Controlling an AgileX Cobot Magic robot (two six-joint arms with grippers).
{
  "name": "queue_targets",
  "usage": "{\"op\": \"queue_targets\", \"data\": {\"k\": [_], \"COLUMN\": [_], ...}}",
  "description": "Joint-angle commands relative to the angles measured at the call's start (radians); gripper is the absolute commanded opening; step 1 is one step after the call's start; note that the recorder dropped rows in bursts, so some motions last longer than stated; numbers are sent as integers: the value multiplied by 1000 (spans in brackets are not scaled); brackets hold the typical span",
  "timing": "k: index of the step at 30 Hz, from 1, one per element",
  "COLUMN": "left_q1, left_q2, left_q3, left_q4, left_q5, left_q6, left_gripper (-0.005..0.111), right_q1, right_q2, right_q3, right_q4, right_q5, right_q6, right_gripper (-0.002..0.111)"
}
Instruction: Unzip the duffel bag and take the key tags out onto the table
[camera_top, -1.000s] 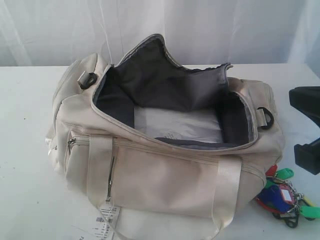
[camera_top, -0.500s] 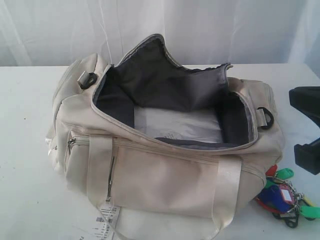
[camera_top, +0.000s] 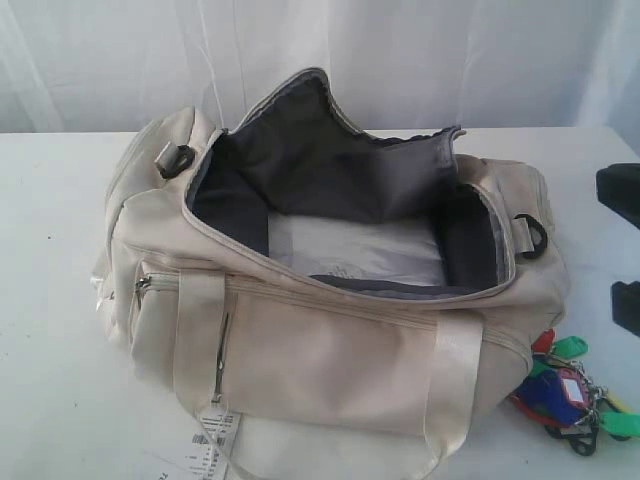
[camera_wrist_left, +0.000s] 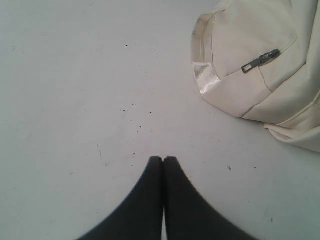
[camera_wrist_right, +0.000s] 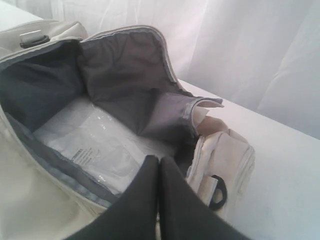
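Your left tool (camera_wrist_left: 163, 159): pinched closed, empty, over tabletop (camera_wrist_left: 75, 100); duffel bag (camera_wrist_left: 250, 65) near it. Your right tool (camera_wrist_right: 159, 159): closed, empty, unzipped bag mouth ahead. Beside bag, key tags (camera_top: 567, 393) on tabletop.

Duffel bag (camera_top: 330, 340): one. Table (camera_top: 50, 400): one. Key tags (camera_top: 570, 395): one bunch. I cannot count the single tags, but I make out four colours: green, blue, red and yellow. Black D-rings: two, the first (camera_top: 178, 160) and the second (camera_top: 532, 237). White hangtag (camera_top: 210, 440): one. Clear plastic packet (camera_top: 350, 250): one. My end effectors: two, the left end effector (camera_wrist_left: 163, 159) and the right end effector (camera_wrist_right: 159, 159).
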Motion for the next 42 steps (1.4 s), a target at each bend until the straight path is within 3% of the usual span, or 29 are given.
{"op": "queue_targets", "data": {"k": [1, 13, 29, 39, 42], "left_q1": [-3, -3, -3, -3, -3], "left_q2": [-4, -4, -4, -4, -4], "left_q3": [3, 3, 3, 3, 3], "left_q4": [-7, -7, -7, -7, -7], "left_q5": [0, -1, -3, -16, -16], "left_q6": [-6, -6, -6, -6, -6], "left_gripper": [0, 0, 0, 0, 0], "right_q1": [-97, -403, -409, -409, -409], "right_q2": [-77, -353, -465, -586, -586], "right_q3": [3, 3, 91, 587, 587], "right_q4": [4, 4, 6, 245, 251], "right_q5": [-1, -1, -9, -22, -190], "right_q6": [5, 5, 5, 8, 15], "right_gripper": [0, 0, 0, 0, 0]}}
